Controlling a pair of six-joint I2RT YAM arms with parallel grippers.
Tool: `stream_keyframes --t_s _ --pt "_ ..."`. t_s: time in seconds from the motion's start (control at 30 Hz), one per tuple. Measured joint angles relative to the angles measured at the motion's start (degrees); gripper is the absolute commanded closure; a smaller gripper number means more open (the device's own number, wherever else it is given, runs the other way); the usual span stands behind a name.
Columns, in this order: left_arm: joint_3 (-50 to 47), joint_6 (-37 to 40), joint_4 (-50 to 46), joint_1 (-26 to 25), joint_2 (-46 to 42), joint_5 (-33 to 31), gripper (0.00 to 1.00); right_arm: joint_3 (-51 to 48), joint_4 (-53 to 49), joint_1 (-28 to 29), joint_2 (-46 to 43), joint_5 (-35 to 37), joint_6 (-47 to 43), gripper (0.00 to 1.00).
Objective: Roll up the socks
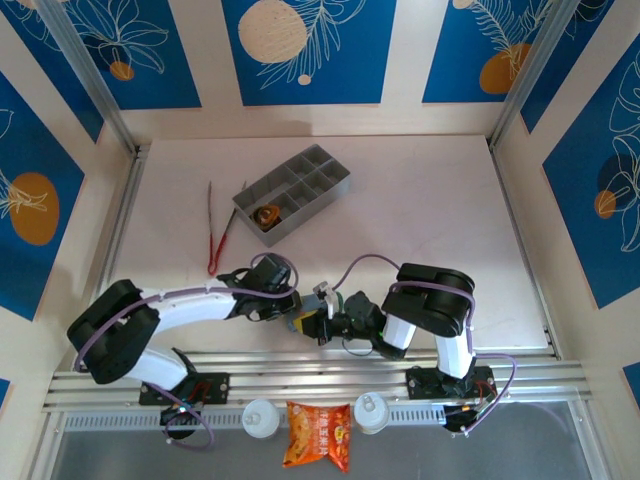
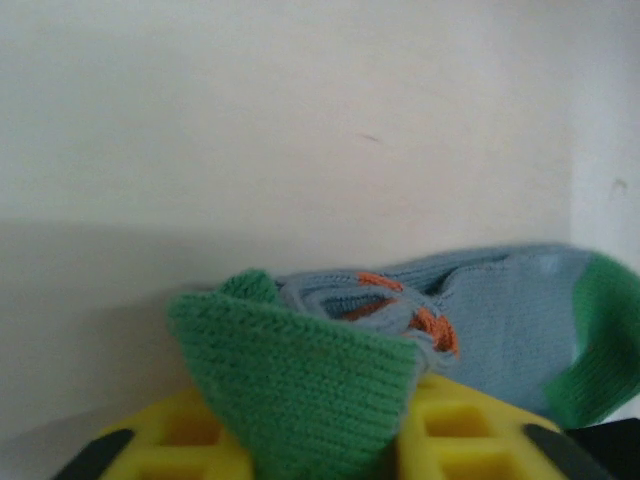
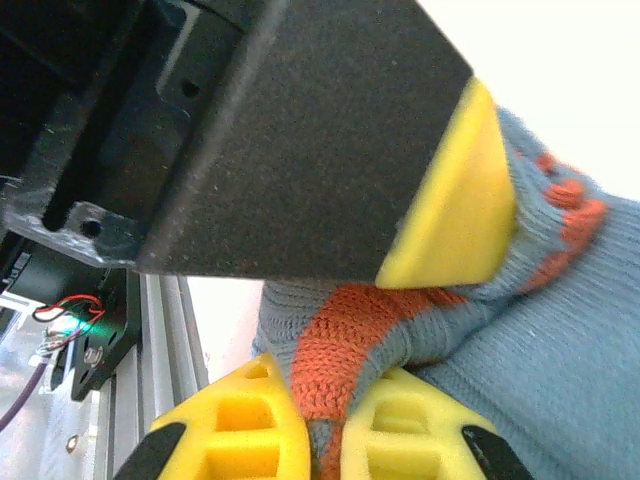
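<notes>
The grey-blue sock [image 2: 500, 310] is bunched between my two grippers near the table's front edge. My left gripper [image 2: 320, 445] is closing on its green toe [image 2: 300, 380], which folds up between the yellow fingers. In the right wrist view my right gripper [image 3: 335, 425] is shut on the orange cuff [image 3: 340, 350] of the same sock [image 3: 570, 360]. One finger [image 3: 455, 190] of the left gripper presses on the knit just above. From above, the left gripper [image 1: 291, 307] and right gripper [image 1: 332, 326] meet tip to tip and hide the sock. The olive-brown sock [image 1: 266, 216] lies rolled in the tray.
The grey compartment tray [image 1: 310, 180] stands at the back centre, with red tongs [image 1: 215, 240] to its left. A snack bag [image 1: 318, 435] and two white caps [image 1: 261, 417] [image 1: 372, 412] sit on the front rail. Walls close in the table on three sides.
</notes>
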Motion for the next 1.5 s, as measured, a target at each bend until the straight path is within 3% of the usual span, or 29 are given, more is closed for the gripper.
stream_keyframes --t_s 0.03,0.1,0.23,0.33,0.53,0.7,0.83,0.93,1.03,1.27,1.37,1.5 --pt "0.5 0.4 0.0 0.0 0.4 0.2 0.99 0.1 -0.2 -0.2 0.0 -0.4 0.2 1.0" --pt "1.0 1.4 -0.3 0.0 0.7 0.4 1.0 0.4 -1.3 -0.5 -0.3 -1.5 0.4 0.99" --pt "1.1 2.1 -1.2 2.2 0.4 0.0 1.0 6.0 -11.6 -1.0 -2.0 -4.0 -3.1 0.69" --pt "0.6 0.9 -2.7 7.3 -1.6 -0.9 1.0 13.6 -24.9 -0.1 -4.6 -2.8 -8.9 0.6" --pt "-2.6 -10.7 -6.1 10.4 -7.1 -2.3 1.0 15.7 -49.6 4.4 -15.2 7.5 -23.0 0.49" --pt "-1.9 -23.2 -11.2 5.8 -8.6 -9.2 1.0 14.8 -61.7 8.1 -24.7 15.4 -32.4 0.38" --pt "0.6 -36.5 -16.6 -1.6 -7.3 -14.9 1.0 13.4 -65.2 10.1 -31.6 20.3 -34.5 0.37" --pt "0.7 -44.9 -18.8 -3.8 -7.7 -17.6 1.0 11.2 -67.3 9.8 -35.2 22.0 -31.8 0.38" --pt "-0.1 -49.2 -20.3 -2.9 -9.2 -20.0 1.0 9.2 -69.6 9.0 -38.1 22.2 -28.3 0.38" --pt "-0.2 -52.9 -20.8 6.7 -10.3 -24.5 1.0 8.6 -72.6 5.9 -45.9 19.5 -26.8 0.4" --pt "-0.2 -53.6 -18.6 6.8 -10.3 -26.1 1.0 8.4 -73.8 2.5 -48.3 16.3 -27.8 0.4" --pt "-0.8 -54.1 -12.5 3.4 -9.2 -28.7 1.0 7.5 -74.1 -0.6 -50.9 11.2 -30.1 0.41"
